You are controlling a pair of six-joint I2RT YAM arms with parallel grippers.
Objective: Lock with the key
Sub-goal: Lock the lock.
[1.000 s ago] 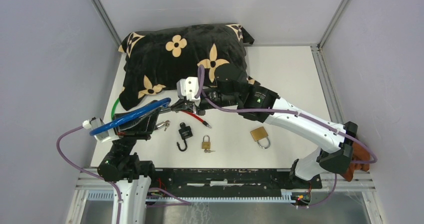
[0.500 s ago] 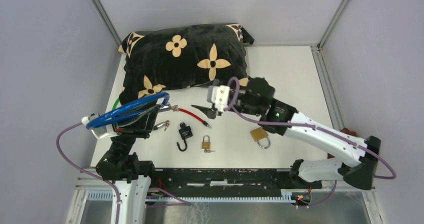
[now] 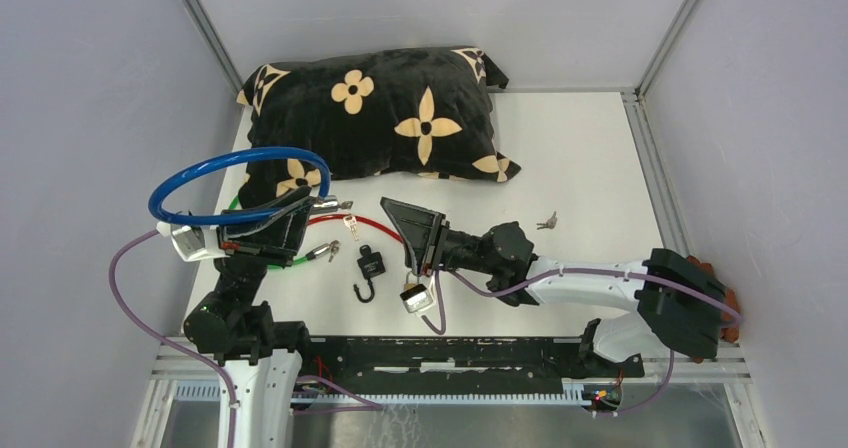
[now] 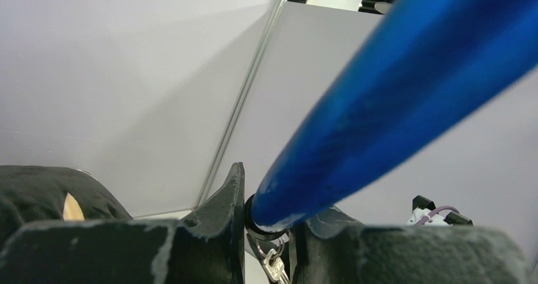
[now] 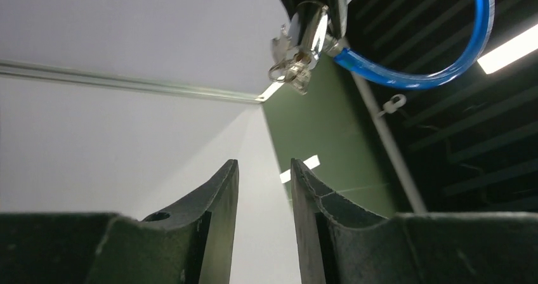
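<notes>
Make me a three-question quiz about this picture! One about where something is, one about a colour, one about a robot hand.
1. Where is the black pillow?
A) at the back of the table
B) by the arm bases
C) in a gripper
2. What colour is the loop in the left gripper?
A) red
B) blue
C) yellow
3. How is the right gripper?
A) shut on a key
B) open and empty
C) shut on the pillow
Answers: 1 A, it lies at the far side; 2 B, the fingers clamp its blue end; 3 B, its fingers stand apart with nothing between.
</notes>
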